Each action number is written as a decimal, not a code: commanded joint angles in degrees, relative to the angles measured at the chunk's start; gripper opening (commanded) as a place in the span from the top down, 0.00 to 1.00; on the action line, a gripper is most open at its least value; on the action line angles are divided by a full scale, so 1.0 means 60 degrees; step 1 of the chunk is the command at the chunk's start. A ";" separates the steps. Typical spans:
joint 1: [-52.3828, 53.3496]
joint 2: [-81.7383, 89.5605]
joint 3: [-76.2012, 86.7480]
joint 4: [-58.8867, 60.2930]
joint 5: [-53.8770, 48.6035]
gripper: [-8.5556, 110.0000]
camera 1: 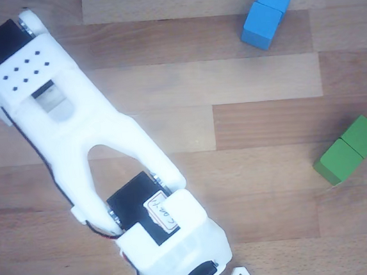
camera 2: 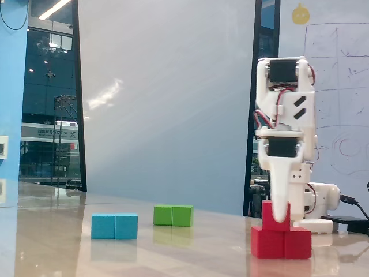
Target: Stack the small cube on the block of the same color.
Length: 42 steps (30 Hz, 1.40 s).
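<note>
Cube stacked on red block
The small cube [camera 2: 269,214] sits atop the block [camera 2: 281,242]; the claw [camera 2: 281,218] overlaps it (grip cannot be judged).

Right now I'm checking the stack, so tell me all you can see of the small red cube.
The small cube shows only in the fixed view: red-orange, matte, plain-faced. It sits upright on top of the red block, roughly over its middle seam. The white claw points down in front of it, hiding its right part, so whether the claw grips it cannot be told. The other view hides it under the arm.
</note>
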 commanded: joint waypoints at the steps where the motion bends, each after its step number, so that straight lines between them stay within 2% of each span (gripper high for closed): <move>1: 0.0996 0.0278 -0.0806 0.0088 -0.0117 0.59; 13: 0.5127 0.1113 -0.0806 -0.0088 -0.0688 0.59; 19: 0.6284 0.2358 -0.0659 -0.0381 -0.0645 0.59; 25: 0.6650 0.4336 0.1377 -0.1685 -0.0674 0.59; 36: 0.6328 0.8203 0.6709 -0.2212 -0.0762 0.59; 42: 0.6328 0.9712 0.8716 -0.4058 -0.0674 0.60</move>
